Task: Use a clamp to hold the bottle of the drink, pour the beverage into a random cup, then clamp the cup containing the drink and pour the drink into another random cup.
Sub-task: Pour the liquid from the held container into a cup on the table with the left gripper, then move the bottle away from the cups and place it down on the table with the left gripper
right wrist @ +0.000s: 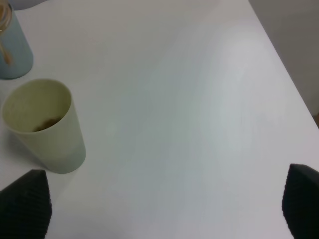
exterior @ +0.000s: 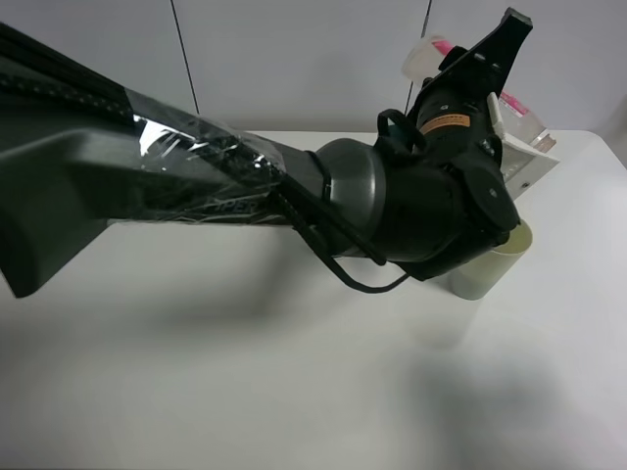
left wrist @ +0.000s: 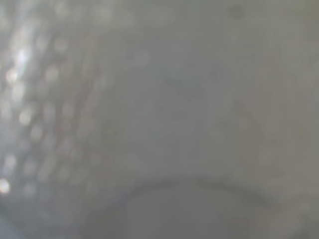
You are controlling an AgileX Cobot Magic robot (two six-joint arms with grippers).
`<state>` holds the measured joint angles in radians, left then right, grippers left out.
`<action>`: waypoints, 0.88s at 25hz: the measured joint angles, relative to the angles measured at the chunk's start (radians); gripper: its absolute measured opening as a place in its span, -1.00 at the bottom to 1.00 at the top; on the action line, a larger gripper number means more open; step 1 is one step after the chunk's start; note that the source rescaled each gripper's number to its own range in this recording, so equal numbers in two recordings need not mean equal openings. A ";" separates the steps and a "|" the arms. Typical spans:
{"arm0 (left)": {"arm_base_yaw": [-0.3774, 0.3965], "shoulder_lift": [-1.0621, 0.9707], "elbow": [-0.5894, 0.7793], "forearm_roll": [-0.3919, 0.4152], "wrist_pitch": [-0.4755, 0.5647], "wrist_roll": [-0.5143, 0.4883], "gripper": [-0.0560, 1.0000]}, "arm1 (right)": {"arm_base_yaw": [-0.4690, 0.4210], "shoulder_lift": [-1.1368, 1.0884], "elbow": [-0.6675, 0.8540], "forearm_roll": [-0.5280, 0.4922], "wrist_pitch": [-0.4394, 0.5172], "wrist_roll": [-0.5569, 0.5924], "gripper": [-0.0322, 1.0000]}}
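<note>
My left arm [exterior: 431, 196] reaches across to 3 o'clock, partly hiding the pale green cup [right wrist: 42, 124] on the tabletop [right wrist: 174, 99]. I see a little brown drink in its bottom. A blue cup [right wrist: 15, 52] stands just beside it. The right gripper [right wrist: 162, 206] has its jaws wide apart and empty. For the left gripper [exterior: 495, 49] my wrist view is a blur, so I cannot tell.
</note>
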<state>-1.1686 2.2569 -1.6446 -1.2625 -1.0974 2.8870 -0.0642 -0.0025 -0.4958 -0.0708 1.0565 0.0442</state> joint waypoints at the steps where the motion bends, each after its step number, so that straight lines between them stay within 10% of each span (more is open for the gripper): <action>1: 0.000 0.000 0.000 -0.016 0.002 -0.032 -0.89 | 0.000 0.000 0.000 0.000 0.000 0.000 0.57; 14: 0.057 -0.155 0.092 -0.148 0.175 -0.423 -0.89 | 0.000 0.000 0.000 0.000 0.000 0.000 0.57; 22: 0.125 -0.336 0.451 0.077 0.246 -0.875 -0.89 | 0.000 0.000 0.000 0.000 0.000 0.000 0.57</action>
<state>-1.0440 1.9207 -1.1933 -1.1860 -0.8517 2.0122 -0.0642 -0.0025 -0.4958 -0.0708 1.0565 0.0442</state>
